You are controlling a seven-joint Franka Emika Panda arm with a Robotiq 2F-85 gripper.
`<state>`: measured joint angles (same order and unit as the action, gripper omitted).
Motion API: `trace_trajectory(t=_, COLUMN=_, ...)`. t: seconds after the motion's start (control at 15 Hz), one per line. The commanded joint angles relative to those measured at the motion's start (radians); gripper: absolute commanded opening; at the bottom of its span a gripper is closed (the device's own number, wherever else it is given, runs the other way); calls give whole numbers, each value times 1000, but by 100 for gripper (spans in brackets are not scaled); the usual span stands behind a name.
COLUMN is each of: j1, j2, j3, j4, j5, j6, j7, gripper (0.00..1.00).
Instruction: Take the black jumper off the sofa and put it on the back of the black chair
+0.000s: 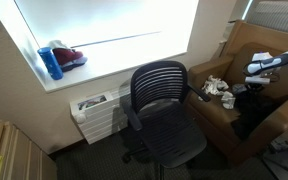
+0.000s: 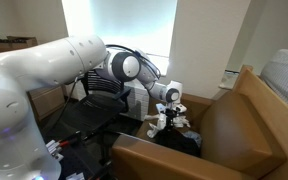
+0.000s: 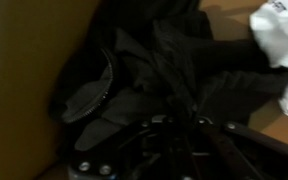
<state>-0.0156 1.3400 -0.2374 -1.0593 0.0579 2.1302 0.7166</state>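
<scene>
Gripper right over the jumper on the sofa, and there's plenty that could go sideways here

Up close in the wrist view, the gripper (image 3: 174, 140) sits low over the black jumper (image 3: 144, 70). It's dark metal on dark fabric, but the jaws are pinched onto a fold. The jumper lies crumpled on the sofa (image 3: 19, 90) seat, tucked in by the arm. The first risk is that the robot has pinched only one thin fold and the rest slides out on the lift. The white cloth (image 3: 279, 30) lies just beside the jumper, so a sloppy grab could drag that along too. Further out, the black chair (image 1: 159, 90) stands beside the sofa on casters. A trailing sleeve could snag on the sofa arm, and a nudge might roll or swivel the chair, so the jumper misses the backrest.
</scene>
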Motion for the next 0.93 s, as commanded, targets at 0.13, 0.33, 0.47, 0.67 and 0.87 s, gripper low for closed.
trace_trajectory(t=0.13, j1=55, j2=-289, j3=12, j4=-274, j5=-2, j6=314, j7=-77, gripper=2)
trace_trajectory(t=0.33, j1=69, j2=-423, j3=29, j4=-382, j5=-3, j6=426, j7=-116, gripper=2)
trace_trajectory(t=0.47, j1=90, j2=-512, j3=27, j4=-457, j5=0, j6=482, j7=-120, gripper=2)
trace_trajectory(t=0.67, j1=136, j2=-644, j3=6, j4=-570, j5=-3, j6=575, j7=-77, gripper=2)
trace_trajectory(t=0.87, j1=180, j2=-772, j3=-6, j4=-684, j5=8, j6=706, j7=-13, gripper=2)
